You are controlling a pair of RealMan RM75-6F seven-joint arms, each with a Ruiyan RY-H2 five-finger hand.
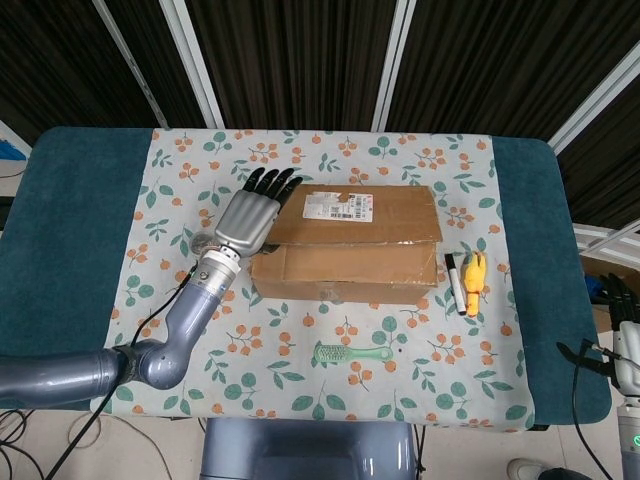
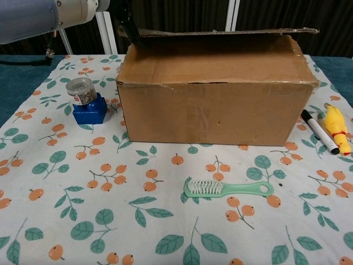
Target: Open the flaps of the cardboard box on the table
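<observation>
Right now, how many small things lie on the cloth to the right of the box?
2: a marker next to the box, and a yellow toy beside the marker. The box may hide others.

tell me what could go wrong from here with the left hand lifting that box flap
The left hand seems only to push under the far flap at its left corner, not grip it, so the flap could slip off and drop shut. Lifting from one end may also drag or tip the cardboard box. The small jar on the blue block stands close beside the arm and could get knocked.
</observation>
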